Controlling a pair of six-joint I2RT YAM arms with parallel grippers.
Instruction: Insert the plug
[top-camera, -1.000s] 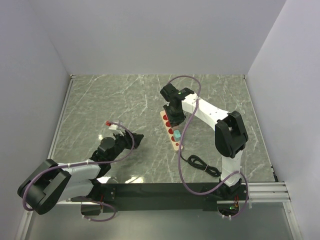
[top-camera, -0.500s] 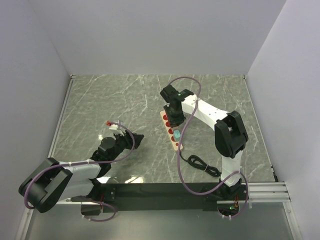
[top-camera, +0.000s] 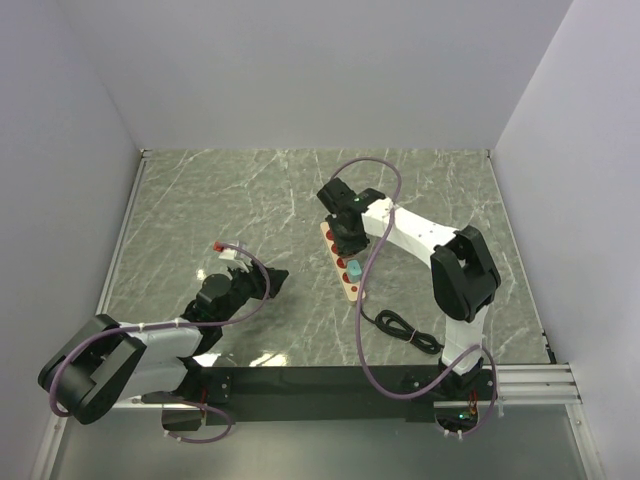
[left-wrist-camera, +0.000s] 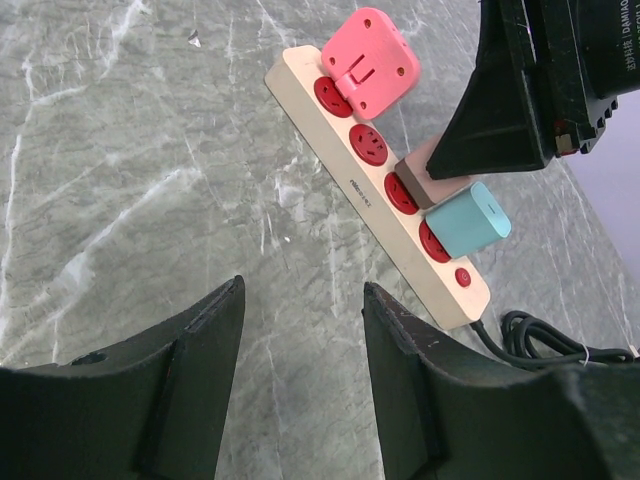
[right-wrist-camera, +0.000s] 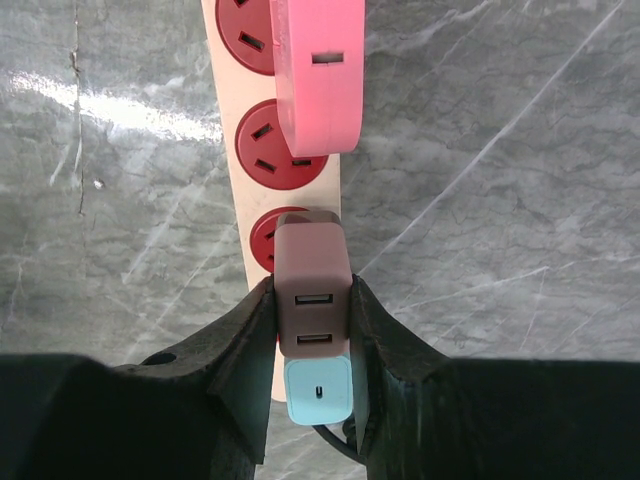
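Plug (right-wrist-camera: 313, 275), mauve, is pinched by the right tool (right-wrist-camera: 312, 297) at the power strip's (right-wrist-camera: 232, 88) third socket; left tool (left-wrist-camera: 302, 300) stands spread.

The right end effector (top-camera: 347, 238) is over the power strip (top-camera: 351, 284), the left end effector (top-camera: 272, 280) well apart.

Not much to read here tbh. The cream power strip (left-wrist-camera: 350, 175) has a tiny line of dark print along its long edge, between the sockets, but it's too small to make out. There's also white lettering on the black housing (left-wrist-camera: 612, 30) at the far right, cut off by the frame.
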